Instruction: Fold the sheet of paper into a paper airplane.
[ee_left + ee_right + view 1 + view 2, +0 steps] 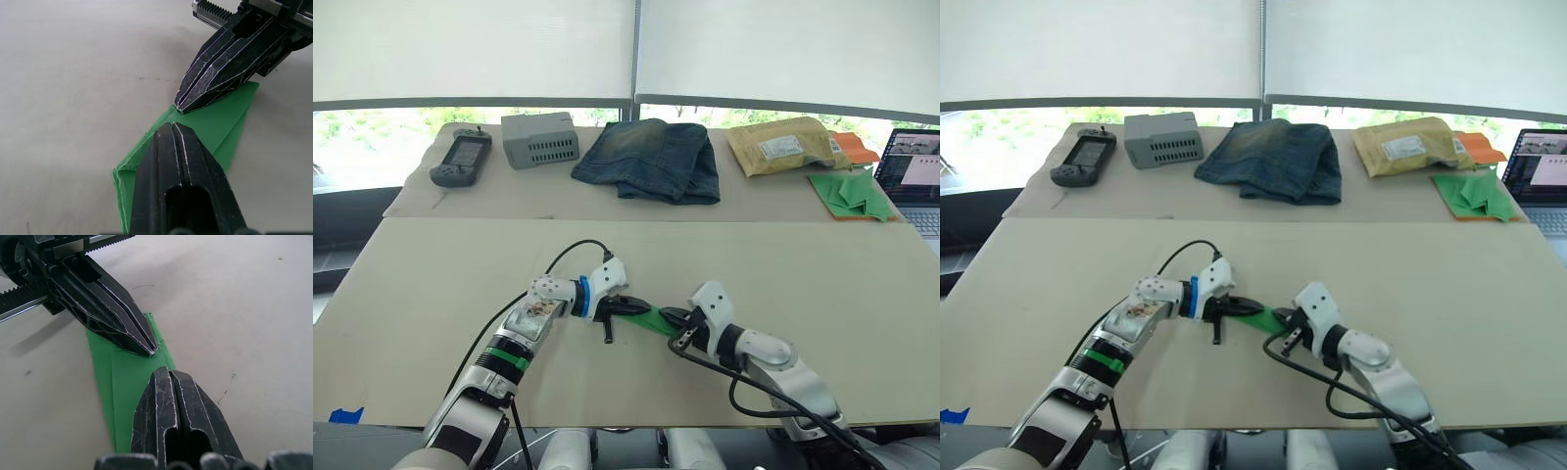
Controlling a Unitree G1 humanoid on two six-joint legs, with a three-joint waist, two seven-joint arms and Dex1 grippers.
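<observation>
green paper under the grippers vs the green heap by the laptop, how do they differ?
The sheet of paper is one narrow folded strip with creases; the green heap is several loose overlapping pieces. The sheet lies on the near table between the left gripper and right gripper, both shut and pressing on it; the heap sits untouched on orange paper at the far table's right end. Both are the same bright green.

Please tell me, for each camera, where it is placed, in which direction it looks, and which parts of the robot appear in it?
Left eye and right eye views: on the head, looking forward and down at the table; both arms show, the left gripper and right gripper shut, pressing the sheet of paper.
Left wrist view: along its own shut fingers toward the other gripper.
Right wrist view: along its own fingers, facing back.
Shared: the green paper and both grippers.
</observation>
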